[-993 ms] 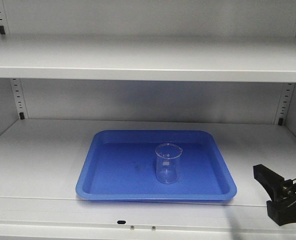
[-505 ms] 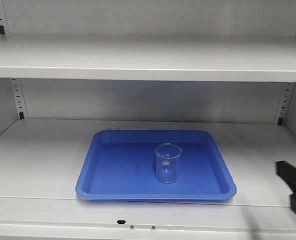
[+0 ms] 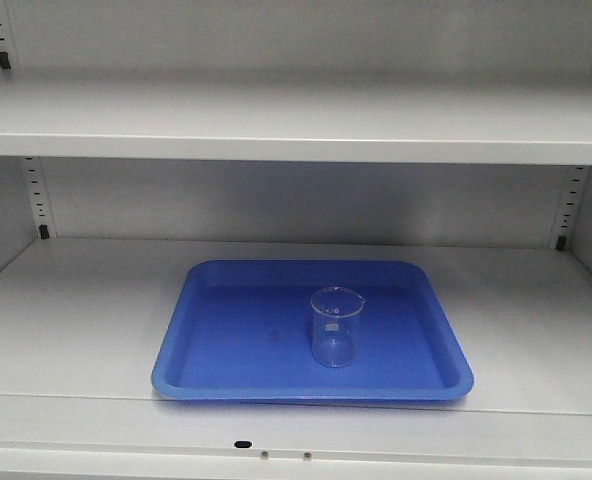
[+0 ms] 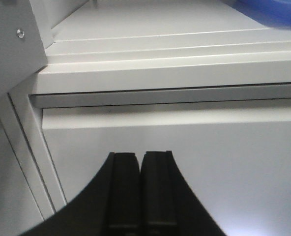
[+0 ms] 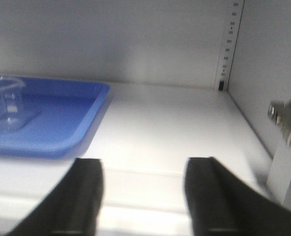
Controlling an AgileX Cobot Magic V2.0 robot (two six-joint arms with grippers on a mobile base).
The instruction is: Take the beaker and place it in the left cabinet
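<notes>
The clear glass beaker (image 3: 335,327) stands upright in a blue tray (image 3: 226,340) on the middle shelf of the grey cabinet (image 3: 76,310). No gripper shows in the front view. In the right wrist view the beaker (image 5: 7,104) is at the far left on the tray (image 5: 62,113), and my right gripper (image 5: 144,169) is open with nothing between its fingers, in front of the shelf edge and to the right of the tray. My left gripper (image 4: 140,157) is shut and empty, low in front of the cabinet below the shelf edge (image 4: 175,73).
An upper shelf (image 3: 296,125) hangs above the tray. Slotted rails (image 3: 38,195) run up the back corners. The cabinet's right wall (image 5: 268,69) and a door hinge (image 5: 285,115) are close to the right gripper.
The right gripper, seen at the front view's right edge a second ago, has slid out of that view to the right. The beaker and tray have not moved.
</notes>
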